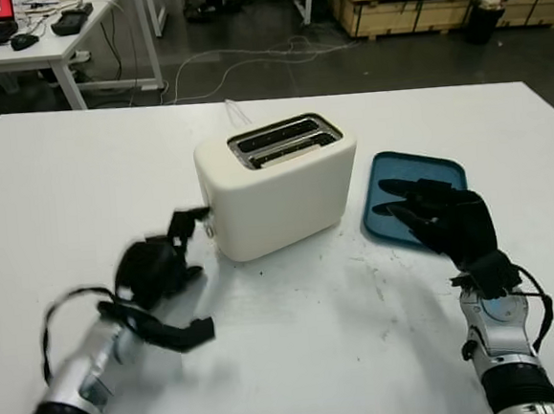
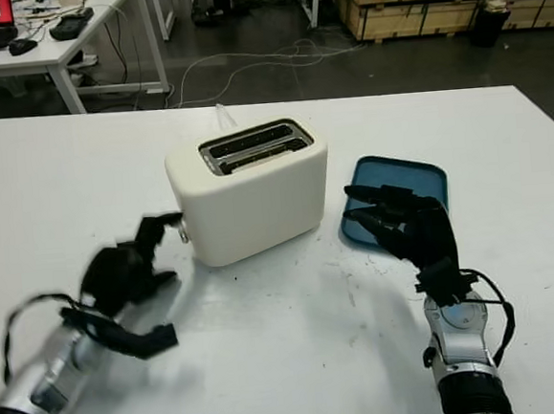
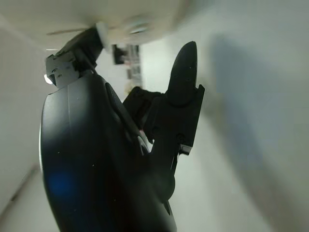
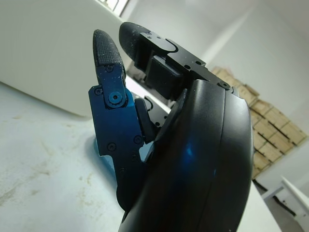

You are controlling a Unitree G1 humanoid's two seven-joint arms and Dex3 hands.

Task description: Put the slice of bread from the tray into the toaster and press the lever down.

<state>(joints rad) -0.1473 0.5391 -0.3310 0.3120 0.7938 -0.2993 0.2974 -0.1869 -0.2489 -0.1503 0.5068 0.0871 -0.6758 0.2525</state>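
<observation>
Left hand at toaster lever, empty.

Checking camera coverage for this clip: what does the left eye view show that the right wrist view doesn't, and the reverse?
Left eye view: the whole toaster with its two top slots, the left hand at the toaster's lever end, and most of the blue tray's outline on the white table. Right wrist view: a close look at the inner side of the fingers, which hold nothing. Both: the right hand, open over the tray's near edge, the toaster's cream side wall, and some blue tray.
</observation>
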